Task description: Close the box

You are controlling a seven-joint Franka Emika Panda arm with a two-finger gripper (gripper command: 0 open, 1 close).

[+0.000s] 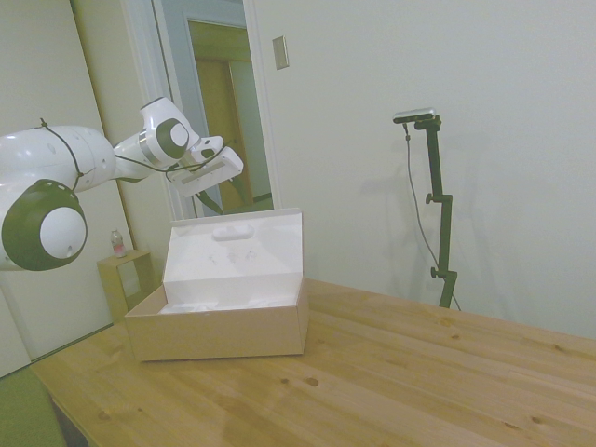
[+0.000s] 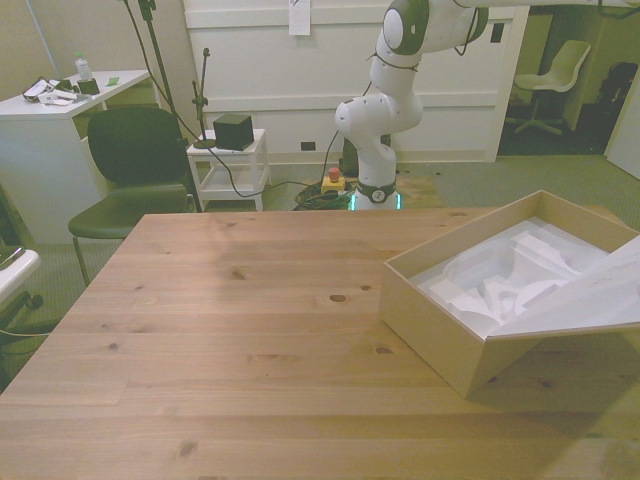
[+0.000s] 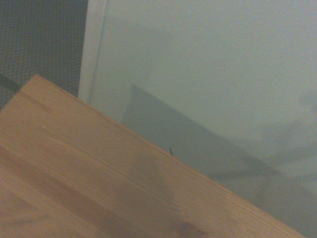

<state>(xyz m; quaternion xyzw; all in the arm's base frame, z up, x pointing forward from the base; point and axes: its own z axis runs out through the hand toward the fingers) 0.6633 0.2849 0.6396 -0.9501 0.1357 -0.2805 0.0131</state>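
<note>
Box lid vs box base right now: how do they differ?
The lid stands upright, open; the base lies flat on the table. The lid's inner face is a flat panel with a small oval cutout; the base holds a moulded insert. Both are white inside.

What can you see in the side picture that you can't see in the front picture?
Only the side view shows the white gripper above the raised lid, and a small wooden cube stand. Only the front view shows a dark green chair and a white shelf cart. Both show the large tan cardboard box, open, on the wooden table.
</note>
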